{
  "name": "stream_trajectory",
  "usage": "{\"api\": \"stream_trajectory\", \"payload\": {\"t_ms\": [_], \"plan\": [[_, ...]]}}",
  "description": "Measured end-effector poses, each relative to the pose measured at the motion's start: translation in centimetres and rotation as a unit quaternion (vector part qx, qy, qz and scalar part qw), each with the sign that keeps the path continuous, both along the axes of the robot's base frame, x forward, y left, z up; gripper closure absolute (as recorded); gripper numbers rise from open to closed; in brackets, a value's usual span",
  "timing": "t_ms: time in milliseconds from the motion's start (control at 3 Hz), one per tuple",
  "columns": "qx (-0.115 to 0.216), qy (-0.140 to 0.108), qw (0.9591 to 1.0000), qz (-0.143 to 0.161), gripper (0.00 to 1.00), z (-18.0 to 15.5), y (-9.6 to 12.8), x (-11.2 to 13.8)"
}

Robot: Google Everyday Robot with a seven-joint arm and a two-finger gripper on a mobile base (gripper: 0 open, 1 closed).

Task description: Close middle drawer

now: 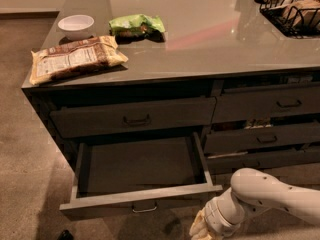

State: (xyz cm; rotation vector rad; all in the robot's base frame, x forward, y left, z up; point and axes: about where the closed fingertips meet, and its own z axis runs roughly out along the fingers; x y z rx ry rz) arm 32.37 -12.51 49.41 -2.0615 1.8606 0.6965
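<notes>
The middle drawer (135, 197) in the left column of the counter is pulled far out. Its dark, flat-bottomed inside (140, 164) is bare. A small bar handle (144, 209) sits at the centre of its plain front. My gripper (199, 230) is at the bottom edge of the camera view, just below and to the right of the drawer's right front corner, partly cut off by the frame. The white arm (265, 194) comes in from the lower right behind it. I cannot tell whether the gripper touches the drawer front.
A shut top drawer (132, 116) sits above the open one. The right column's drawers (260, 140) stand slightly ajar. On the countertop (210, 39) lie a white bowl (76, 24), a green bag (136, 25), a brown snack bag (75, 58) and a black wire basket (295, 9).
</notes>
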Motion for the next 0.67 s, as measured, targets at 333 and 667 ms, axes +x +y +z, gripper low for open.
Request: {"api": "stream_trajectory", "payload": {"t_ms": [333,667], "plan": [[0.004,-0.021,0.9996,-0.019,0.87,-1.6,0.3,1.7],[0.017,-0.055,0.9973,-0.046,1.00,-5.2,0.2,5.4]]}}
